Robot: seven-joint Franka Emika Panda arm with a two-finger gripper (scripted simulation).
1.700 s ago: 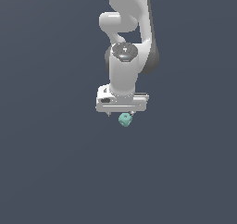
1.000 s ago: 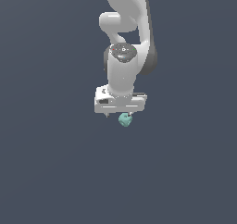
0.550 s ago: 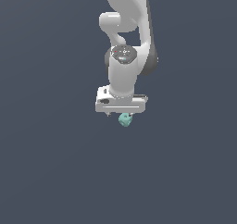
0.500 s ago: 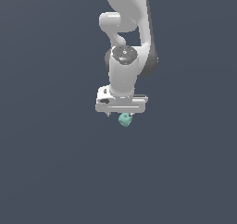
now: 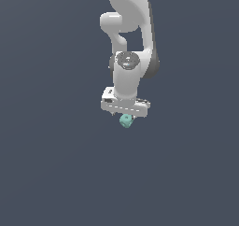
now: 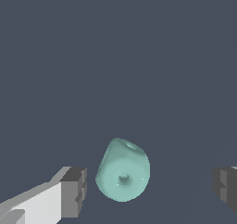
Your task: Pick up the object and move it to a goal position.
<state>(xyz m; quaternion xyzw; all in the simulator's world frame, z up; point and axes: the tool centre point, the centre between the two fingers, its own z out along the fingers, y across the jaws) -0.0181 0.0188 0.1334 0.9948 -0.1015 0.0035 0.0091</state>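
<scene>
Still at the pick-up step, by the look of it. Hovering directly over the teal-green lump (image 5: 125, 121), with the gripper (image 5: 125, 116) pointed straight down from the white arm (image 5: 127, 75) against a plain dark grey ground (image 5: 51, 173). In the wrist view, fingers spread wide: one dark pad (image 6: 74, 192) just beside the lump (image 6: 122, 172) but clear of it, the other pad (image 6: 226, 189) well apart at the far edge. Nothing grasped. Lump between the pads, nearer one than the other. Next, probably: centre over the lump, lower if needed, close on its rounded sides, then lift and carry to the goal, which shows nowhere in either view.
</scene>
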